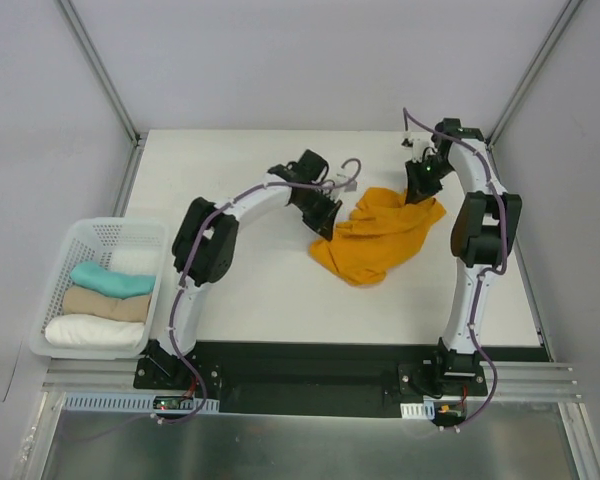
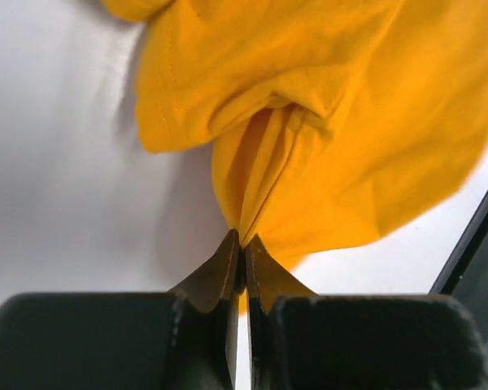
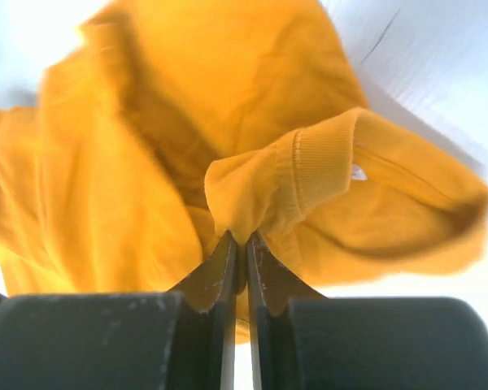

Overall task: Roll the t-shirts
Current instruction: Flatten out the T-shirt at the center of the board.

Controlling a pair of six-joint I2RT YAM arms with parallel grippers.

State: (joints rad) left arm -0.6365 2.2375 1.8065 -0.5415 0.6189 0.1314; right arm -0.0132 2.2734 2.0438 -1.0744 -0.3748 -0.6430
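Note:
A crumpled orange t-shirt [image 1: 380, 238] lies on the white table right of centre. My left gripper [image 1: 325, 222] is shut on a fold of the cloth at the shirt's left edge; the left wrist view shows the orange t-shirt [image 2: 325, 122] pinched between the fingers [image 2: 220, 272]. My right gripper [image 1: 420, 190] is shut on the shirt's upper right part; in the right wrist view the orange t-shirt [image 3: 228, 146] is pinched just beside its ribbed neckband [image 3: 321, 166]. Rolled teal [image 1: 110, 279], tan [image 1: 105, 304] and white [image 1: 92, 331] t-shirts lie in a basket.
A white mesh basket [image 1: 55, 285] stands at the table's left edge and holds the rolled shirts, with another white one [image 1: 135, 260] at its back. A black strip [image 1: 310, 358] runs along the table's near edge by the arm bases.

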